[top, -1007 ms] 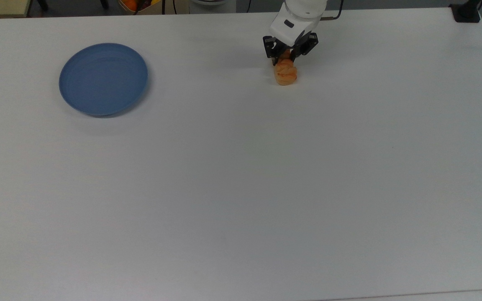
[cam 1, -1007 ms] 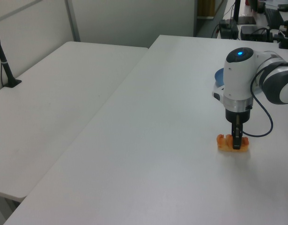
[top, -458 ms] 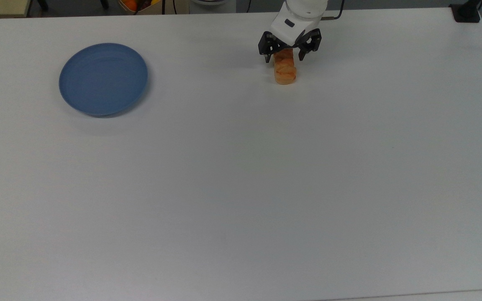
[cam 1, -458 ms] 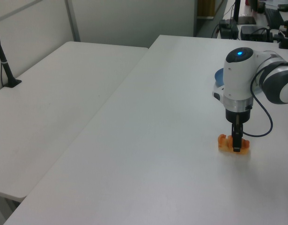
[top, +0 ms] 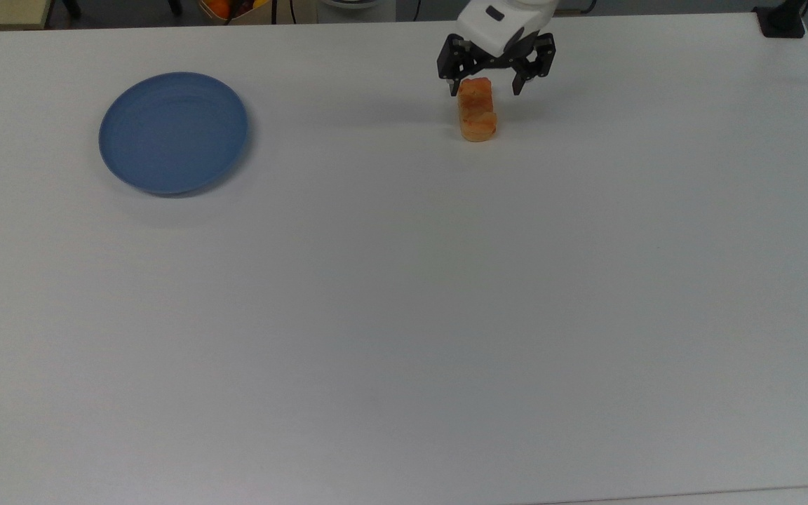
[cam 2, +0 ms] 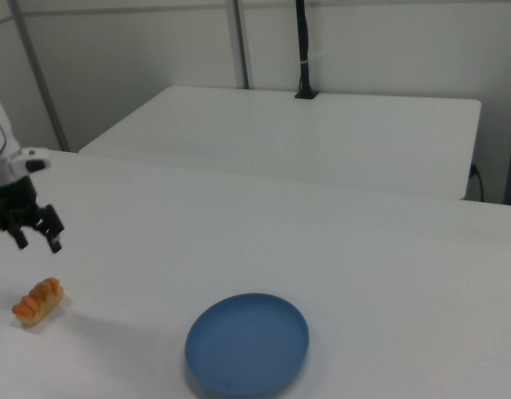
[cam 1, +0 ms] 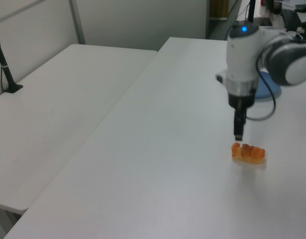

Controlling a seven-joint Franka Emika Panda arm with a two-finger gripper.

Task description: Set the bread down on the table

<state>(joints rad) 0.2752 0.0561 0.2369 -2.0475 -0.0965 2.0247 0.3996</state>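
top view, upper centre-right of the frame: the gripper (top: 496, 70) hangs with its two black fingers spread wide and nothing between them, one finger (top: 454, 85) at the far end of the bread (top: 477, 110), the other well to the top view's right of it. the bread lies just below the fingertips in the frame, its far end tucked under the gap between them, so the fingers sit above and slightly beyond the roll, not around it. its long axis runs up and down the frame, crosswise to the line joining the two fingertips; the rounded end points toward the lower edge. left view, right of centre: the gripper (cam 1: 238, 130) stands clear above the bread (cam 1: 248, 153), apart from it, with the roll flat on the table (cam 1: 157, 149) and its ridged top upward. right view, lower left: the bread (cam 2: 38, 301) rests on the white surface, well apart from the blue plate (cam 2: 248, 342). judged from this, the placing looks done and only retreat of the arm remains.
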